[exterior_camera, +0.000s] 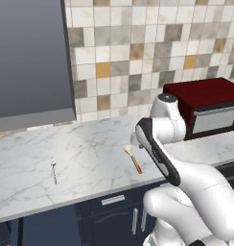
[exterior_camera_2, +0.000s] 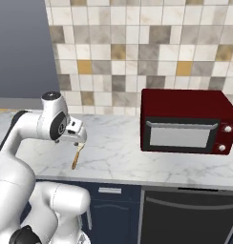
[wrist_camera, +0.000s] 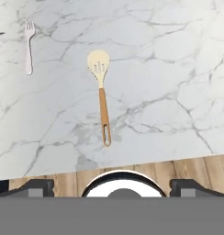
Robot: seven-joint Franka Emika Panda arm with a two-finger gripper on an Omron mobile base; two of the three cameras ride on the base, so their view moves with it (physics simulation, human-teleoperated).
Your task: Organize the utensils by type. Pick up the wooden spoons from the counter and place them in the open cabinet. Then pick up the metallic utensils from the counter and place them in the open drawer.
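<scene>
On the marble bench — wooden spoon lying flat, slotted bowl away from the edge, fork well apart. Above the spoon, tool spread wide — gripping nothing.

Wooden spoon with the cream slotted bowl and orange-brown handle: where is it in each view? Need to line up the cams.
Left base view: wooden spoon lies right of centre on the white marble counter, beside the arm.
Right base view: spoon sits left of centre, just below the robot's hand.
Hand view: spoon lies near centre, bowl toward the top.
Shared landmark: the marble counter's front edge, which the handle points toward.
</scene>
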